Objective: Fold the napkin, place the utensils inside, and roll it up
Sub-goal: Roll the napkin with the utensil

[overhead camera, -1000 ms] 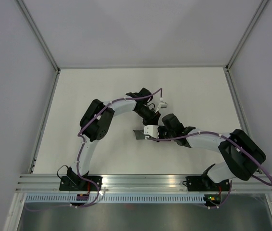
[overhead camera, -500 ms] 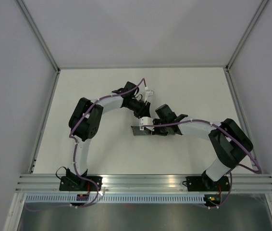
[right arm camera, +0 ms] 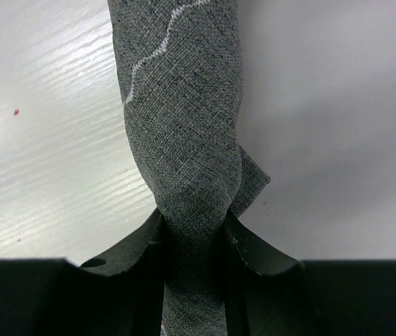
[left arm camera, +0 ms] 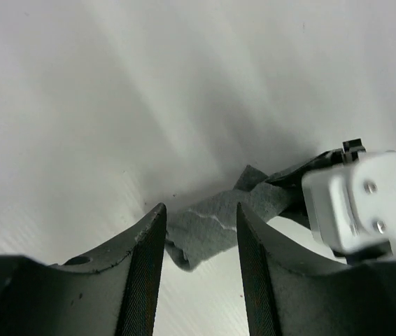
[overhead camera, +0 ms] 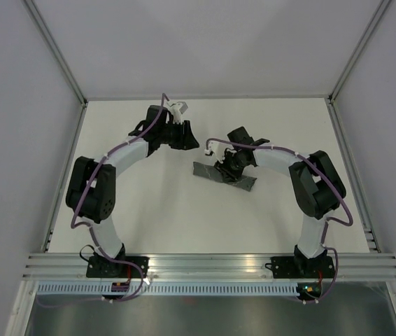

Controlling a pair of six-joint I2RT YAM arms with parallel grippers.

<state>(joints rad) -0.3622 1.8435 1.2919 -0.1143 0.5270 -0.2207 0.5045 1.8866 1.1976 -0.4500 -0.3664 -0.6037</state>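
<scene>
Pale panel walls [overhead camera: 16, 140] box in the white counter [overhead camera: 149, 210], and a ribbed metal rail [overhead camera: 212, 262] runs along its near edge over both arm bases. Nothing lies between the two arms but a napkin.

The napkin [overhead camera: 205, 172] is a tight dark grey roll lying aslant mid-counter. The right claw [overhead camera: 227, 166] sits over its middle and covers that stretch from above. In the right wrist view the right claw [right arm camera: 194, 227] has both fingers pinched hard against the roll [right arm camera: 184, 105], which bulges above the grip. A pale stitched line [right arm camera: 152, 56] wanders along the fabric, and a tiny red speck [right arm camera: 16, 111] marks the counter to one side.

The left claw [overhead camera: 189, 140] hangs well apart from the roll, toward the far left. Its own camera shows the left claw [left arm camera: 199, 210] partly spread and holding nothing, with one loose end of the napkin [left arm camera: 212, 227] beyond. A white block [left arm camera: 359, 203] on the right wrist hides the rest of the roll.

What the roll holds inside cannot be seen
</scene>
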